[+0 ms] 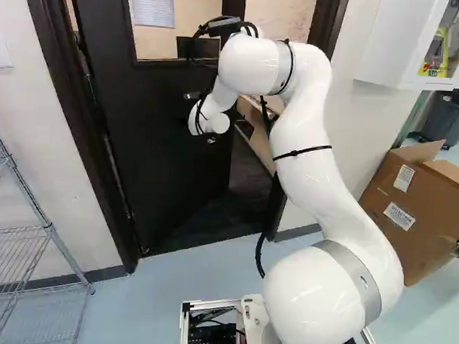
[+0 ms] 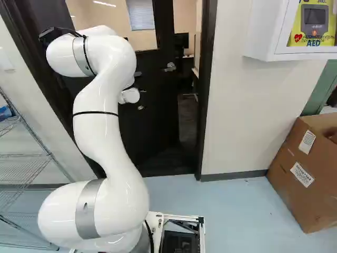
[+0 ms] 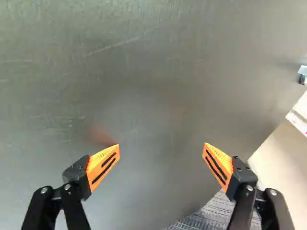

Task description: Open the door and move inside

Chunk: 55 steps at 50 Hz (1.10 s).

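1. Landmark: the door (image 1: 169,170). It's ajar, hinged on its left and swung away from us, with a gap between its free edge and the right side of the frame (image 2: 207,105).
2. Our arm (image 1: 306,144) reaches up and forward to the door, its wrist in front of the panel below the door's window.
3. Claw (image 3: 160,149): spread wide, nothing between the orange pads (image 3: 103,165). The door's face fills most of the wrist view ahead of it; can't tell if we're touching. A strip of striped floor (image 3: 213,213) shows past the door's edge, by one finger.
4. Handle (image 2: 169,67) is on the door near its free edge, to the right of our wrist in the right base view. We're not gripping it.
5. Our base (image 2: 201,232) is on the near side of the door, on the blue floor (image 2: 242,211), so we're not inside.
6. Through the door's gap we see a monitor (image 2: 181,40); through its window, a blind (image 2: 140,14).
7. Left of the door: wire rack (image 1: 47,224). Right of the door: white wall cabinet (image 2: 271,31), with a cardboard box (image 2: 305,174) on the floor beyond.
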Motion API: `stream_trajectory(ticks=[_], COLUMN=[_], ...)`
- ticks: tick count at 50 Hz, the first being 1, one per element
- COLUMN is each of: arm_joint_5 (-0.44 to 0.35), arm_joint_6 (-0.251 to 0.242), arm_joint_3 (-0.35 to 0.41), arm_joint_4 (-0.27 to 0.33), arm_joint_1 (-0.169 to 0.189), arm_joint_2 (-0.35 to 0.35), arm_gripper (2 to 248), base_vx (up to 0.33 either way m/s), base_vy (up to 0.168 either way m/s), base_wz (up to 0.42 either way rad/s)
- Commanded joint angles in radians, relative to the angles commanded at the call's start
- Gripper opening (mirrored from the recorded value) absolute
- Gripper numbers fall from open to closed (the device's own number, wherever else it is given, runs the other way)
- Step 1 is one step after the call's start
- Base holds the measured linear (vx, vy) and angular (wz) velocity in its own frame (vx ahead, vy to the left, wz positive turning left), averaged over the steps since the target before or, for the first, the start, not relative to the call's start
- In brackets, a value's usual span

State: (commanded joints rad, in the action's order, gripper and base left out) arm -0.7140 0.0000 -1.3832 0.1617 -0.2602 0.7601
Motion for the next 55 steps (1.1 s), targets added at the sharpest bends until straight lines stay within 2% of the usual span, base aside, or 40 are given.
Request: stream_trajectory(ticks=[14, 55], arm_joint_5=[0.000, 0.000], arm_joint_6=[0.000, 0.000], arm_joint_3=[0.010, 0.261], arm_joint_4=[0.000, 0.000], arm_joint_1=[0.001, 0.055], arm_joint_2=[-0.007, -0.191], arm_gripper=[247, 247], base_vx=[0.000, 0.000], base_vy=[0.000, 0.000], base_wz=[0.000, 0.000])
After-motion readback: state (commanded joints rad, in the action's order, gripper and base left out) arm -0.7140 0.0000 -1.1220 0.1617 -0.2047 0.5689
